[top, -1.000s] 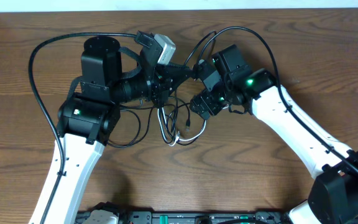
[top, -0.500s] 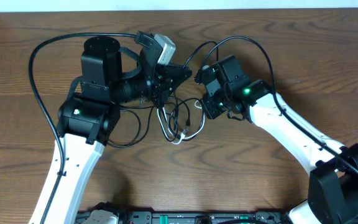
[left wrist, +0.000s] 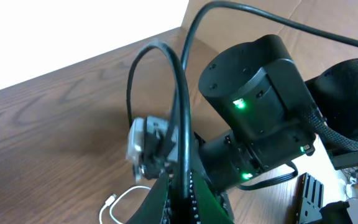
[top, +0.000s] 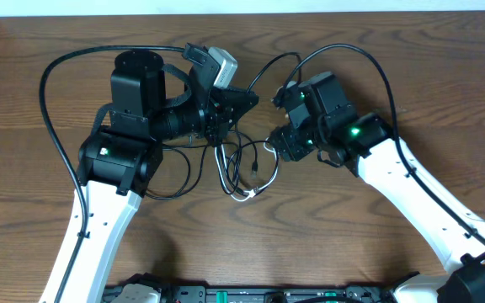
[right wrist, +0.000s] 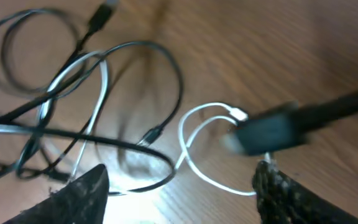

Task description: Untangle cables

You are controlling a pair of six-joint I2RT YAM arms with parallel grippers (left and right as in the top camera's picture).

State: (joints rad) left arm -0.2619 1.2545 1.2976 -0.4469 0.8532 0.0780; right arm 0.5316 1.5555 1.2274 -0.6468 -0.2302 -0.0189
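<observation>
One difference from a second ago: right arm (top: 411,185) farther right | right claw (right wrist: 182,199) spread wide above cables (top: 236,162), pinching nothing | left claw (top: 247,98) unmoved, pressed together, hold on black cord (left wrist: 178,118) unclear | cables heaped on surface (top: 352,252) between arms, long axis from left claw toward near edge | white cord (top: 263,185) curving off near end toward right claw

Overhead looks straight down; wrist views (close, oblique) share the cables (top: 245,194).

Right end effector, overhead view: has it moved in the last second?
Yes. The right end effector has slid rightward, away from the cables and the left arm's grey camera, which sits where it was.
</observation>
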